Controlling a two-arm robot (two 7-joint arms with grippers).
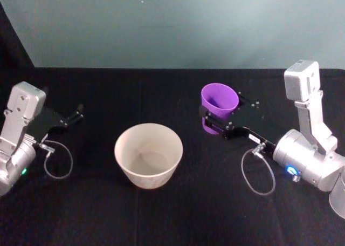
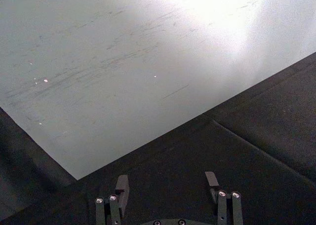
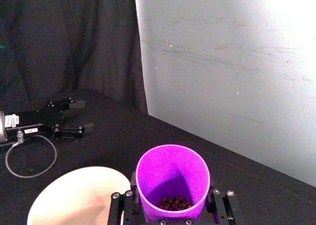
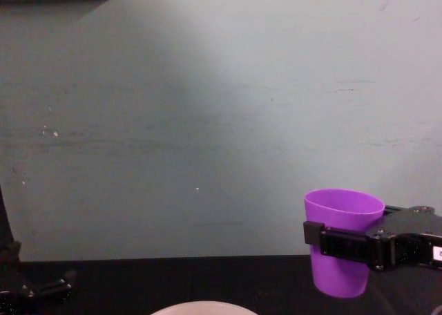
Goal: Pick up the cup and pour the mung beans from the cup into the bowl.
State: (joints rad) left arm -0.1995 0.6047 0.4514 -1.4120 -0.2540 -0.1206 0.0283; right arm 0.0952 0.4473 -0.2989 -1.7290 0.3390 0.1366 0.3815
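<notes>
- at the right side of the black table [image 1: 161, 219], the right gripper [image 1: 220, 115] is clamped on the cup [image 1: 218, 97], one finger on each side of its wall, below the rim
- the cup stands upright, mouth up, with a shallow layer of mung beans [image 3: 174, 203] at its bottom (whether its base is clear of the cloth i cannot tell)
- the bowl [image 1: 146, 177] sits toward the robot's left of the cup, near it but apart, about mid-table, and looks empty
- the left gripper [image 1: 78, 112] rests at the far left of the table, fingers spread with nothing between them, well apart from the bowl
- what could go wrong: the cup's wall is smooth and tapers, so it may slide or twist in the grip as the wrist rolls
- tilting before the cup's rim is over the bowl would spill beans on the cloth, where they would roll away
- a fast tip could bounce beans out, and carrying the cup across too low could knock the bowl
</notes>
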